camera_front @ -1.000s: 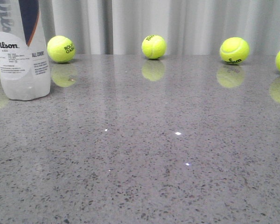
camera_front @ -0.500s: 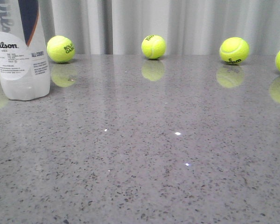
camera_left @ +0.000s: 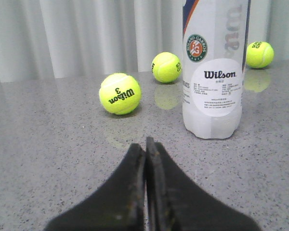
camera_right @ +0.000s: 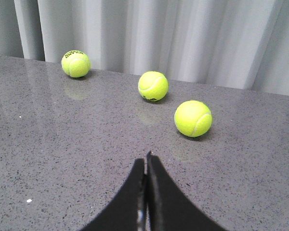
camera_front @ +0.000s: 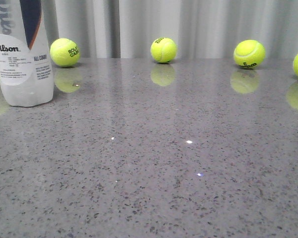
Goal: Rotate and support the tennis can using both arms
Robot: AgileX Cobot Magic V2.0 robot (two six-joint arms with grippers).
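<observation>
Both grippers closed, can untouched at left of table

Left gripper (camera_left: 145, 149) has its fingers pressed together, holding nothing, low over the grey speckled table (camera_front: 188, 163). Right gripper (camera_right: 146, 163) is the same: fingers pressed tight, empty. Neither arm shows in the front view.

Tennis can (camera_front: 21, 54) stands upright at about 10 o'clock in the front view, base on the table, top cut off by the frame. From the left wrist it sits at about 1 o'clock of the fingertips (camera_left: 213, 72), well apart, Wilson label and round red-green logo facing the camera. Not in the right wrist view at all; that one sees only three tennis balls, nearest (camera_right: 193, 118) at 1 o'clock.

Balls in the front view: one clipped at the left edge partly behind the can, one just right of the can (camera_front: 64, 52), one at 12 (camera_front: 164, 49), one at 1-2 (camera_front: 249, 53), one clipped at the right edge.

Change over the last second: left gripper has come down a little, shifted sideways and turned slightly; front view essentially unchanged. Can holds the same spot and pose across the front frames, no arm has come into view. Judgement: task not started; approach still ahead, both grippers need to open first, and the right arm must cross over to the can's side.
</observation>
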